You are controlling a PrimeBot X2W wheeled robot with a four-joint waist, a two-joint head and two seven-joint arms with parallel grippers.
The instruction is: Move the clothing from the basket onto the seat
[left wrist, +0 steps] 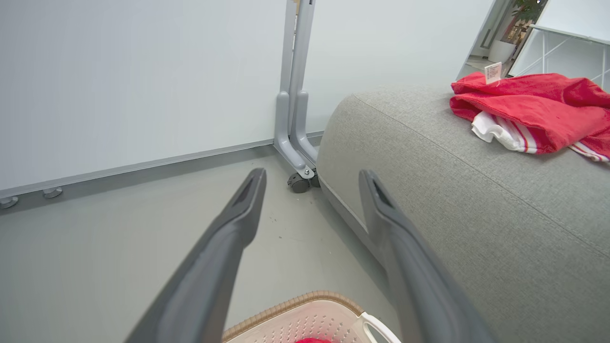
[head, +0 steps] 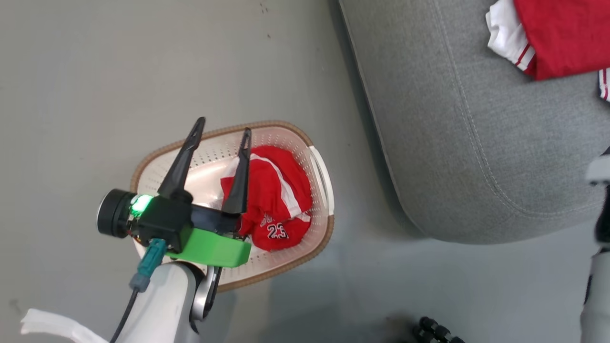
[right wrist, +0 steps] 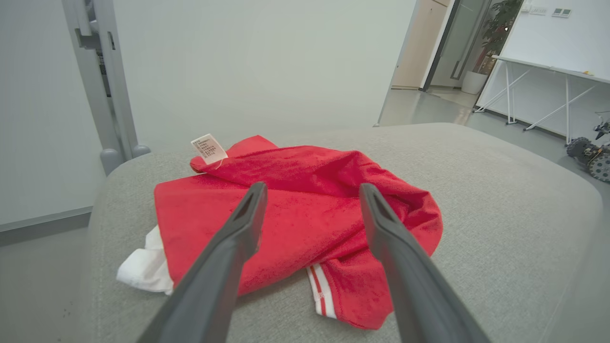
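— Clothing (head: 279, 205): one crumpled red piece in your perforated basket (head: 267, 125), left; the second garment (right wrist: 295, 228) on the woven grey seat (head: 452, 143), right.
— Grippers?
— Your left gripper (head: 224, 124) over the basket, right gripper (right wrist: 313, 186) over the seat; both spread, empty.

The red garment (head: 279, 200) in the basket (head: 286, 126) bears the number 23 under unreadable lettering.

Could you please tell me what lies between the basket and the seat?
A bare strip of grey floor separates the basket from the seat; nothing lies on it, as the head view shows.
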